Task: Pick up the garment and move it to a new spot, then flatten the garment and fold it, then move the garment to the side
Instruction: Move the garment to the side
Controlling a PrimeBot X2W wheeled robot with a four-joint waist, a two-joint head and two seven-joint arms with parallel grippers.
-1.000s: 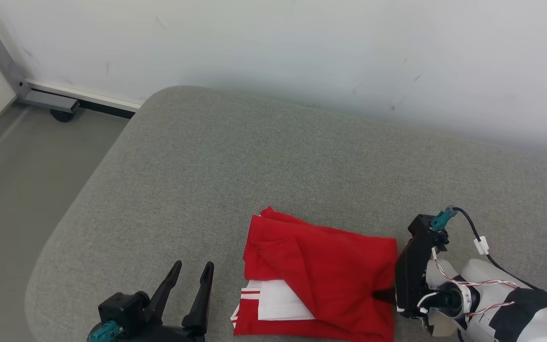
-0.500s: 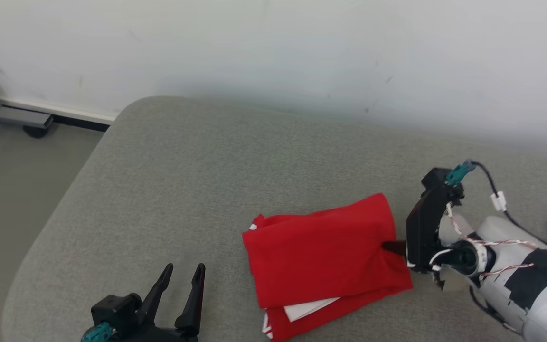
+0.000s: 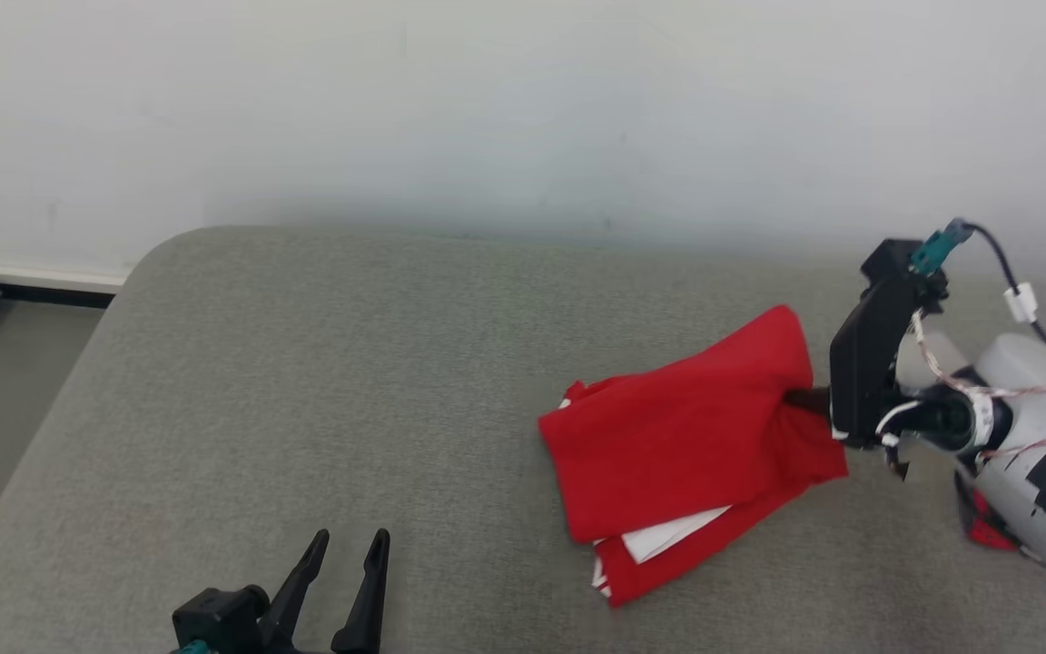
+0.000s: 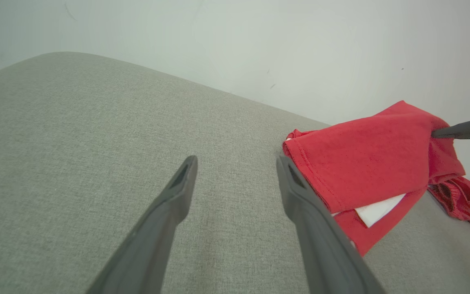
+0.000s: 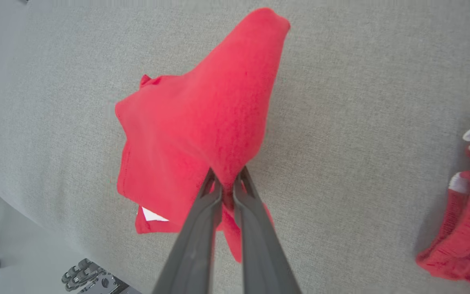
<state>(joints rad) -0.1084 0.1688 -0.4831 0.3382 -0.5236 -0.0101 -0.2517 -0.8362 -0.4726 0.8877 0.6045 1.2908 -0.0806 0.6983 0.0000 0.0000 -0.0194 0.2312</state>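
Red folded garment (image 3: pixel 686 445) is pinched at one edge by my right claw (image 5: pixel 225 181), its fingers pressed together on the cloth. The rest of it spreads ahead of that claw, over the grey cushion (image 3: pixel 350 363). My left claw (image 3: pixel 350 538) is spread and holds nothing; the garment is well apart, to its right.

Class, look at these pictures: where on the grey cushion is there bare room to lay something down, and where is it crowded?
Bare: the wide stretch of cushion bordered by the wall, the left pincer and the red garment. Crowded: the right end, where the right pincer grips that garment and a second red cloth lies nearby.
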